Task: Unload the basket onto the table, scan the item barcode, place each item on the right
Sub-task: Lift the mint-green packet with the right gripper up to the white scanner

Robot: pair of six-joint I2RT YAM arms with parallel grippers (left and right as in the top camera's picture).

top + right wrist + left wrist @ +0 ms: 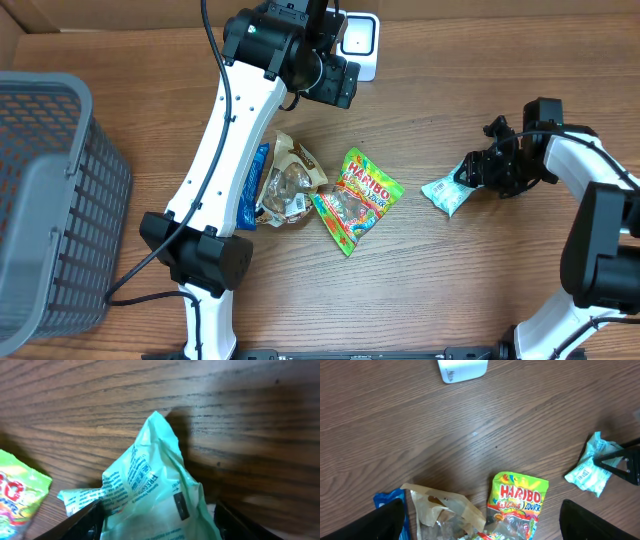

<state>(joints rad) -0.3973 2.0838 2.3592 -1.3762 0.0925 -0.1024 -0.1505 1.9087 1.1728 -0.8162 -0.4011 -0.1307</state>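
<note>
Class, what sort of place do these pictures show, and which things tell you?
Probably a mock shop checkout on a wooden table: grey mesh shopping basket, green Haribo sweets bag, and a small white box, perhaps the scanner.

Mint-green packet [445, 193], crumpled and creased, small dark print on the upward face, one corner drawn to a point. On the table toward the right edge, roughly midway between far and near edges. White scanner [358, 40], a rounded box, at the far edge near the middle, well apart from the packet.
</note>
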